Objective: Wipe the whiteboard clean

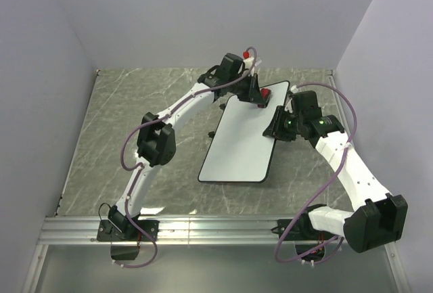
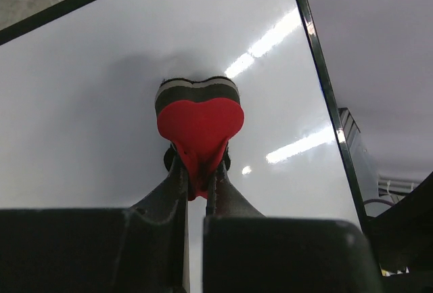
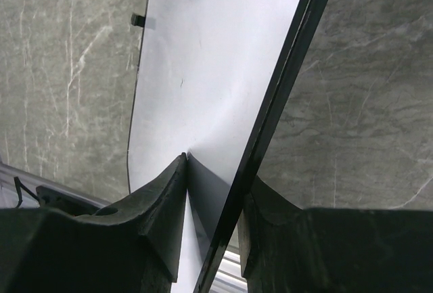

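blocked: whiteboard [image 1: 237,147] far end by eraser [image 1: 265,94], right edge by fingers [image 3: 162,225] | free: near half

Top camera: high, well behind left pincer [image 1: 261,97] and right pincer [image 1: 276,128], looking down over whole counter [image 1: 122,110]. Wrist cameras: tight behind own pincer, facing forward. All share whiteboard [image 1: 240,141] ahead of pincers.

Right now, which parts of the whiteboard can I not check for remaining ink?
- Top view: the whiteboard's far end, hidden under the left gripper and eraser.
- Left wrist view: the whiteboard below the eraser, blocked by the gripper body.
- Right wrist view: the strip inside the right gripper.
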You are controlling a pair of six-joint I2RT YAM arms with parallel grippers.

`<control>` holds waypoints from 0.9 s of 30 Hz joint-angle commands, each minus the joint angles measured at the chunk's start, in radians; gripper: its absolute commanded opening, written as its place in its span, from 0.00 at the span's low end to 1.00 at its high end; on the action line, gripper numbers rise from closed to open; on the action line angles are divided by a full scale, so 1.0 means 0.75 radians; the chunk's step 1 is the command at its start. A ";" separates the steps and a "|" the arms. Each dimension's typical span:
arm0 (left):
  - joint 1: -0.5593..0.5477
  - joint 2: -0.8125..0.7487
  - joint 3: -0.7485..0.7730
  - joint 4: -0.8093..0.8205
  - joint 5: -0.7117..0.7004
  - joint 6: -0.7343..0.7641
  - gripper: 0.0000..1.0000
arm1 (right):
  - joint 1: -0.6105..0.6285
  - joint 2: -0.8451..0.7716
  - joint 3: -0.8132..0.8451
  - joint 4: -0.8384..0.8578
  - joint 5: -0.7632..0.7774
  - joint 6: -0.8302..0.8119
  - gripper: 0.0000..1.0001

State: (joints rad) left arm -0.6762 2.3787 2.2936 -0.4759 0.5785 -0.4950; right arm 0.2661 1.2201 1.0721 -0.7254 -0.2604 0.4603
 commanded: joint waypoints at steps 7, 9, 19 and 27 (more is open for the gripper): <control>-0.103 -0.048 -0.066 -0.065 0.145 -0.029 0.00 | 0.101 0.101 -0.096 -0.021 -0.119 -0.186 0.00; -0.099 -0.050 -0.088 -0.081 0.108 -0.023 0.00 | 0.101 0.097 -0.096 -0.019 -0.119 -0.184 0.00; 0.087 -0.028 -0.127 -0.282 -0.401 -0.064 0.00 | 0.101 0.097 -0.039 -0.031 -0.095 -0.184 0.00; 0.263 -0.432 -0.425 -0.190 -0.750 -0.082 0.00 | 0.097 0.159 0.153 -0.037 -0.064 -0.158 0.00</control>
State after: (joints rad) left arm -0.5060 2.2406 2.0129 -0.6258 0.1780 -0.5426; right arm 0.2939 1.2861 1.1381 -0.7181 -0.2714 0.4286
